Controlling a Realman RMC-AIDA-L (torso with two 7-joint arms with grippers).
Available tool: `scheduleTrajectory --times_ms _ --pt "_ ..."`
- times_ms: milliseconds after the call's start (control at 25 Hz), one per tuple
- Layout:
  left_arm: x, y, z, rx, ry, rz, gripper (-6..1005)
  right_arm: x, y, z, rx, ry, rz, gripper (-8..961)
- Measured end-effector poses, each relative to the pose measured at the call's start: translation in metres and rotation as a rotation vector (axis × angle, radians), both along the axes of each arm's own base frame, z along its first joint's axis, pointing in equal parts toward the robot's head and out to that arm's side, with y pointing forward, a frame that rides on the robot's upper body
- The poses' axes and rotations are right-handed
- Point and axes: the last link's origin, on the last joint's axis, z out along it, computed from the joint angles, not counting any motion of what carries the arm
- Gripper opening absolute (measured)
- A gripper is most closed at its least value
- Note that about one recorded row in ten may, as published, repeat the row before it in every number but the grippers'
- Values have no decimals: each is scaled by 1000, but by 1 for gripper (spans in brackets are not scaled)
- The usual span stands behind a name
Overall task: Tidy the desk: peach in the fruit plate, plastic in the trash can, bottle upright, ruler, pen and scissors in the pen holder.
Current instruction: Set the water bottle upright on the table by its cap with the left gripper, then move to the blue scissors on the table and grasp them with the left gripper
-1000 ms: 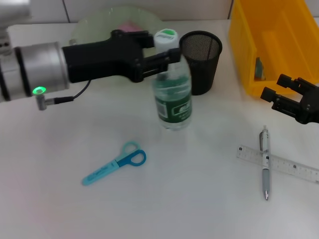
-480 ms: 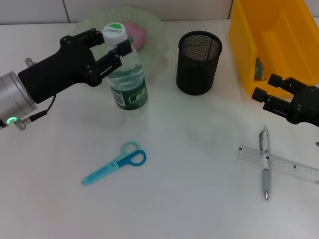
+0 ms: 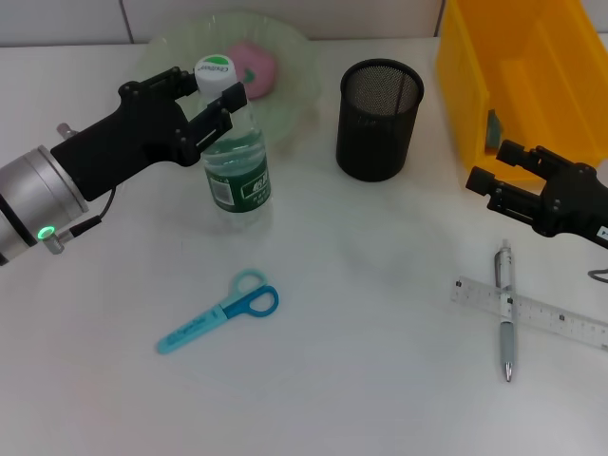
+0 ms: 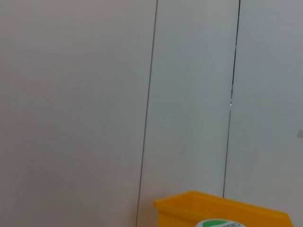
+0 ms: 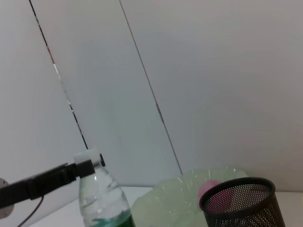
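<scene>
- Head view: left gripper (image 3: 211,106) is clamped on the neck of the upright bottle (image 3: 233,157), standing just in front of the fruit plate (image 3: 294,66) near the desk's back edge. The peach (image 3: 252,68) is already in the plate. Scissors (image 3: 220,311), pen (image 3: 504,309) and ruler (image 3: 532,312) aren't in the pen holder (image 3: 380,119) yet. Right gripper (image 3: 494,185) hangs spread and empty, by the trash can (image 3: 532,76).
- Left wrist view: just wall, the bin's rim and the bottle cap (image 4: 218,223).
- Right wrist view: shows the peach through the holder's mesh.

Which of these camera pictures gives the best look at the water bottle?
The head view: the whole bottle stands upright on the desk, its neck between the left gripper's fingers. The right wrist view shows only its upper half. The left wrist view catches just the cap.
</scene>
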Motion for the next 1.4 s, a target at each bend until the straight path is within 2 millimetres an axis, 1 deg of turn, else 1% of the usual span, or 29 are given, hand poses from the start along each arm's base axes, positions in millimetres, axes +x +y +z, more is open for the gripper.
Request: scheduleTrajectory --times_ms 280,600,760,800,840,960,1000,1120,1160,1200,1280,1360,1400 --pt "-4 -2 -7 0 18 15 440 -1 1 0 0 1 3 779" --pt "-5 -5 -6 0 4 8 576 -5 3 -2 -1 4 12 779" --pt "-2 -13 2 8 -46 -31 653 -5 3 -2 -2 7 16 779" --pt "-1 -20 10 7 -84 -65 679 -5 3 -1 -2 7 17 779" --pt "-1 -20 10 7 -84 -65 705 -5 3 -1 -2 7 17 779" --pt "0 -33 28 -26 -137 -122 784 -5 3 1 -2 6 17 779" --pt "-3 -43 40 -67 -154 -148 784 -5 3 3 -2 7 23 779" --pt "-8 -54 48 -112 -153 -167 785 -5 3 6 -3 9 30 779" --pt "-11 -58 50 -142 -143 -169 785 -5 4 9 -4 9 35 779" --pt "-19 -68 51 -234 -108 -160 785 -6 4 11 -8 7 42 779" --pt "-22 -70 50 -268 -90 -149 784 -8 6 19 -22 -9 65 779" --pt "-32 -80 43 -352 -33 -123 784 -12 8 28 -63 -42 98 779" --pt "-38 -86 35 -388 18 -125 784 -18 9 36 -133 -85 132 779"
